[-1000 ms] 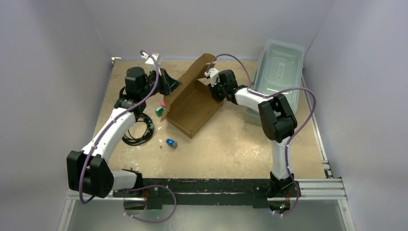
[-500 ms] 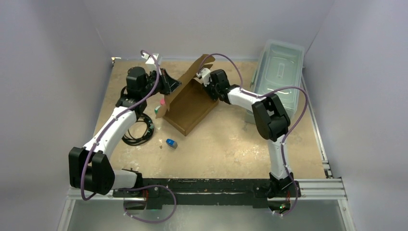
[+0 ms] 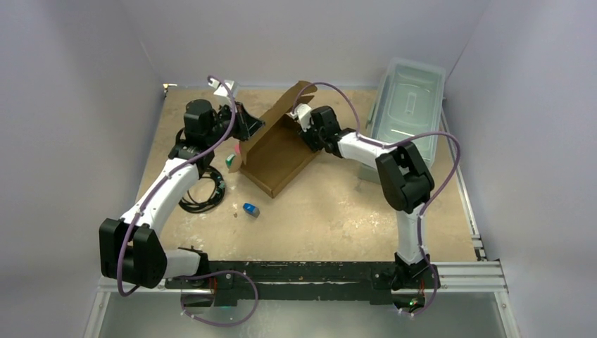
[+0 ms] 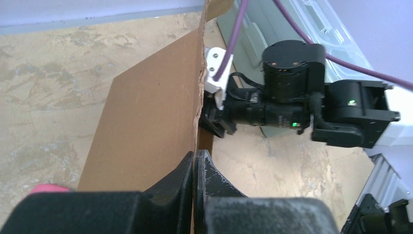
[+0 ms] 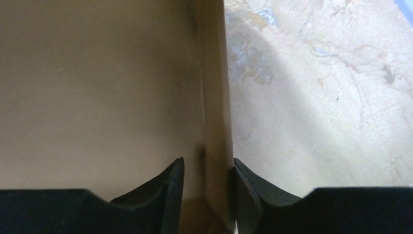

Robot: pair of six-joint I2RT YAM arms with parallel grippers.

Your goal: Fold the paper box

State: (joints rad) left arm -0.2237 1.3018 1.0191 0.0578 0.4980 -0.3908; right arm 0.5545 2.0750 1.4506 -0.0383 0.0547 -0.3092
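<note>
Paper box of plain brown bumpy cardboard [image 3: 278,151] sits toward the far side of the sandy tan table top [image 3: 338,211], with a robot claw at each end. It is half folded: it looks like a shallow tray with low walls, and one tall flap [image 3: 299,95] sticks up at its far corner. At the box's left end, the left claw [image 4: 195,161] is pinched tight on the thin edge of a box wall. At the box's right end, the right claw [image 5: 208,165] is a little bit open. A box wall stands between its two black fingers [image 5: 170,195], and I can see a small gap on one side, so it is not squeezing. Just beside the box's left edge are a small green block [image 3: 231,162] and a small pink thing [image 3: 239,149]. A small blue block [image 3: 250,209] lies a bit away from the box's near corner. A coil of black cable [image 3: 200,193] lies left of the box, by the left arm. To the right of the box is a big see-through plastic bin with a lid [image 3: 408,105].
</note>
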